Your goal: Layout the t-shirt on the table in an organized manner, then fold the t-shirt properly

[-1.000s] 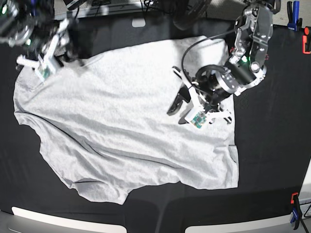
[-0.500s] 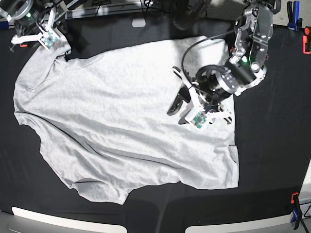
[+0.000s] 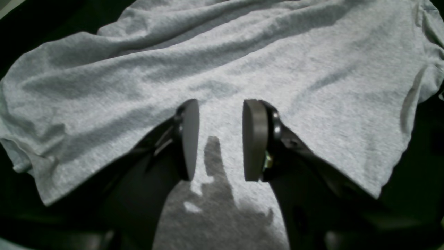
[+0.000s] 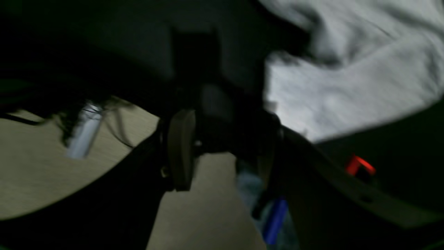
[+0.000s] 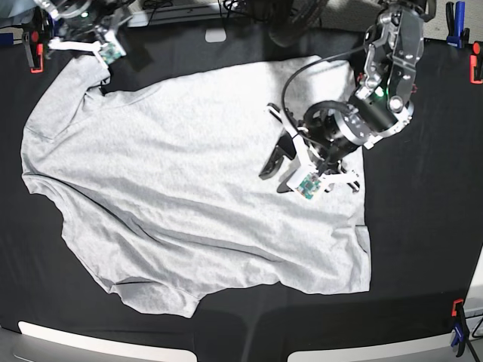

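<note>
Currently shirt (image 5: 189, 188) lies spread on desk (image 5: 423, 226), long axis skewed diagonally. Left fingers (image 3: 220, 139) hover parted, empty, over its right half. Right fingers (image 4: 222, 149) parted, apparently empty, off the far-left corner; left arm nearer.

the t-shirt (image 5: 189, 188) lies spread across the table (image 5: 423, 241), the left gripper (image 5: 281, 164) over its right half, the right gripper (image 5: 75, 45) seemingly beyond its far left corner.
</note>
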Robot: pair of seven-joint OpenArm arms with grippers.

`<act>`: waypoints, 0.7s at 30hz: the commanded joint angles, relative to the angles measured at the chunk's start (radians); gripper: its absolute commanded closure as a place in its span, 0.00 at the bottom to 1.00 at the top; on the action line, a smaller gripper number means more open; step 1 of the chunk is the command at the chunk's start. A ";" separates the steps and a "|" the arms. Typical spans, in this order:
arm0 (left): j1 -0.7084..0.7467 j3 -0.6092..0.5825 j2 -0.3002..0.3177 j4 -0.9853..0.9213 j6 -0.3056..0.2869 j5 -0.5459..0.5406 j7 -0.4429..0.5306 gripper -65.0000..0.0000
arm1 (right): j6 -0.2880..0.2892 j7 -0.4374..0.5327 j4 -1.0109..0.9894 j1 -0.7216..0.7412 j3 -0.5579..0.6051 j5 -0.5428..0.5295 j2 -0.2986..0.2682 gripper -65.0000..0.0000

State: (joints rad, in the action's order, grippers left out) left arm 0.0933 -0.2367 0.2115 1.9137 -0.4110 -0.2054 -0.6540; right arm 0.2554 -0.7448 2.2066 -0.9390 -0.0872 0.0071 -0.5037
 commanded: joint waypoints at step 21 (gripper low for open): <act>-0.013 0.000 0.000 0.019 0.004 -0.016 0.022 0.70 | -0.520 0.011 -0.303 0.112 0.380 0.606 -0.009 0.59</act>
State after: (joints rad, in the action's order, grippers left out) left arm 0.0933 -0.2367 0.2134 1.9137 -0.4110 -0.2054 -0.6552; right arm -0.2451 -0.7750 1.8805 -0.8330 0.2993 0.5880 -0.5045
